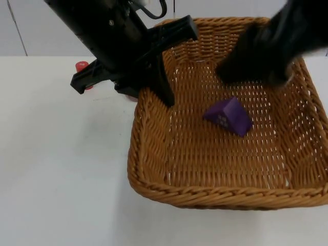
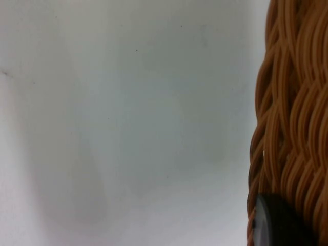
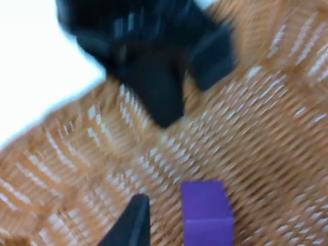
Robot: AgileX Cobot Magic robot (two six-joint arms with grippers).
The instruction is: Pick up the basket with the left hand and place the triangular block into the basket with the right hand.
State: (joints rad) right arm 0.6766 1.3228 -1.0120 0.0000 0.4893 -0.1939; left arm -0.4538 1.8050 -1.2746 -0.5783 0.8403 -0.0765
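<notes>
Left pincer (image 1: 154, 95) gripping basket (image 1: 154, 154) rim, purple block (image 1: 229, 116) inside

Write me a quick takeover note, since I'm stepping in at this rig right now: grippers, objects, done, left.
Left gripper: clamped on the wicker basket at its left rim.
Right gripper: blurred, above the basket's far right side, holding nothing.
Purple triangular block: lying free on the basket floor.
Red object: on the table behind the left arm.
Done: block is in the basket.
Left: apparently only withdrawing the right arm.
</notes>
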